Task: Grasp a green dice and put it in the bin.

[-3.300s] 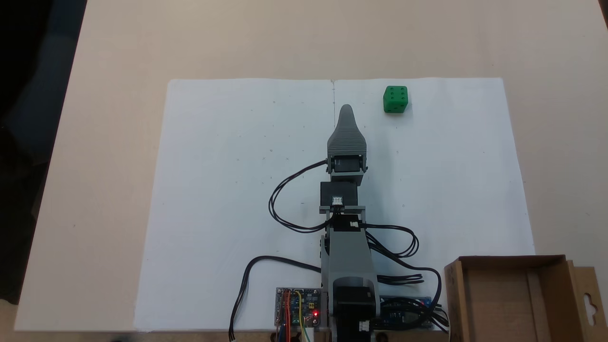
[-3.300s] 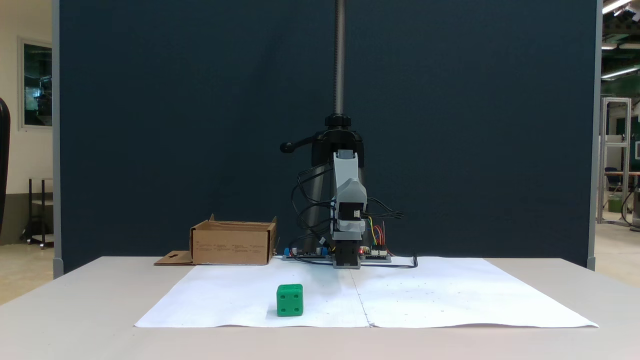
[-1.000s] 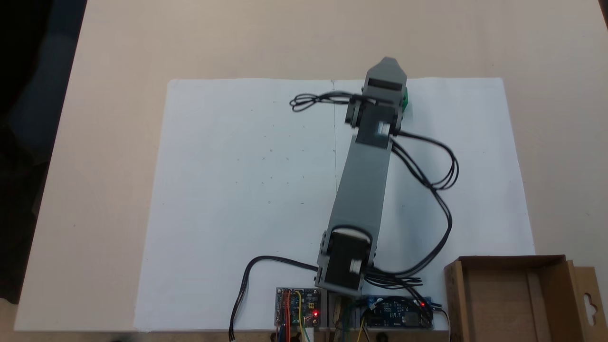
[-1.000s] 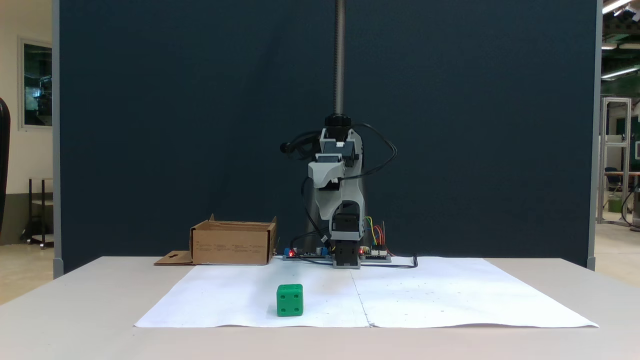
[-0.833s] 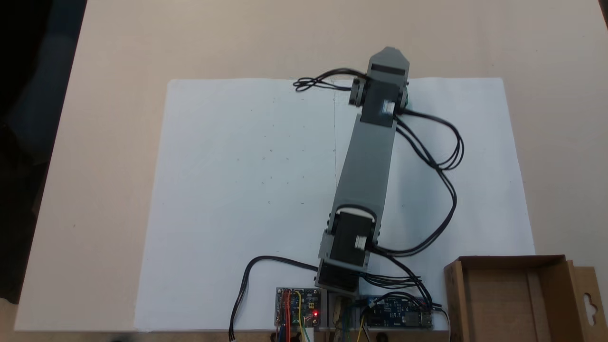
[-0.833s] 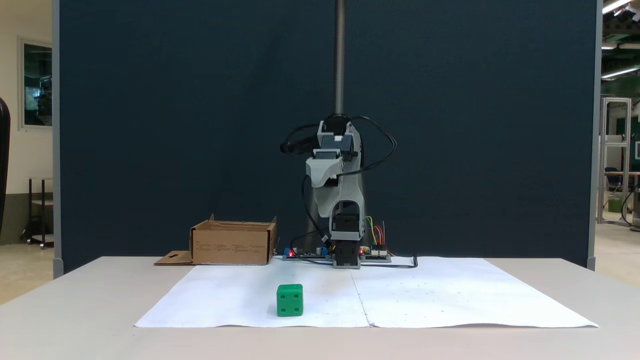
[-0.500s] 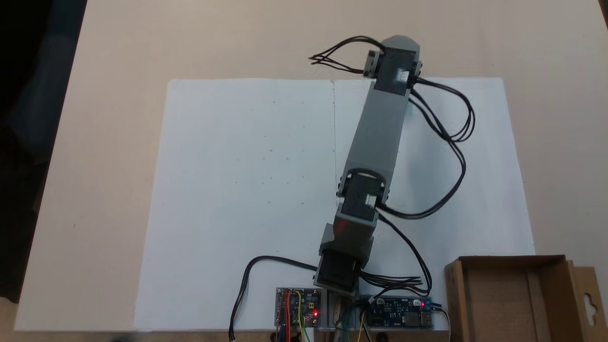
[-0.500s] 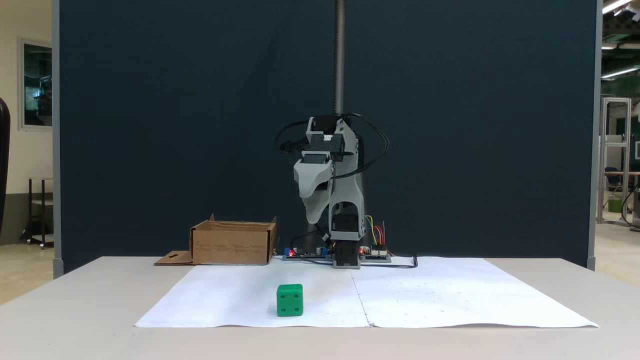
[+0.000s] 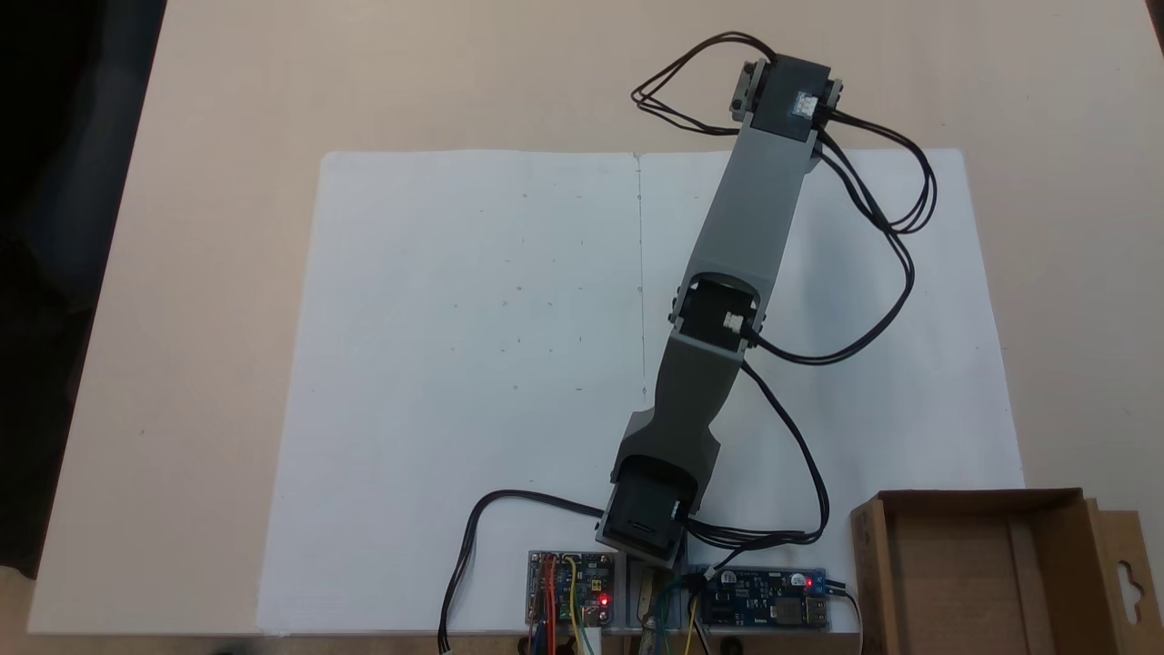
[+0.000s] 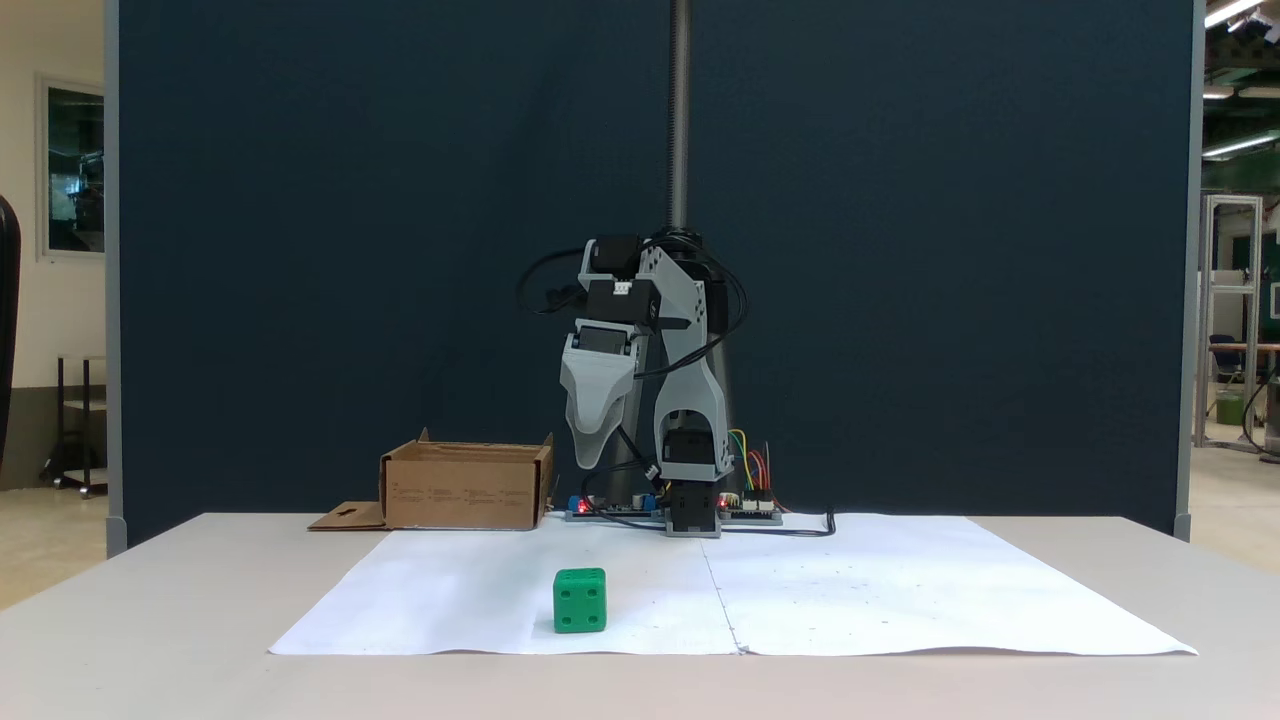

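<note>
The green dice (image 10: 579,601) sits on the white paper (image 10: 480,600) near its front edge, left of the centre crease, in a fixed view from the front. My gripper (image 10: 590,460) hangs well above it and slightly right, pointing down at a slant. It shows as one grey tapered piece, so whether its jaws are apart cannot be told. From above, my outstretched arm (image 9: 759,200) covers the spot where the dice lies, and the wrist (image 9: 787,98) reaches past the paper's far edge. The bin (image 9: 973,498), a brown cardboard box, stands at the bottom right; from the front the bin (image 10: 465,490) is at the back left.
Circuit boards (image 9: 571,589) and black cables (image 9: 873,273) lie around the arm's base at the paper's near edge. A dark blue panel (image 10: 300,250) and a metal pole (image 10: 680,110) stand behind the arm. Bare paper (image 9: 473,364) spreads left of the arm.
The arm has risen from its folded pose, swung toward the dice's side and stretched out over it. The gripper has tipped downward but stayed at about the same height. The dice has not moved.
</note>
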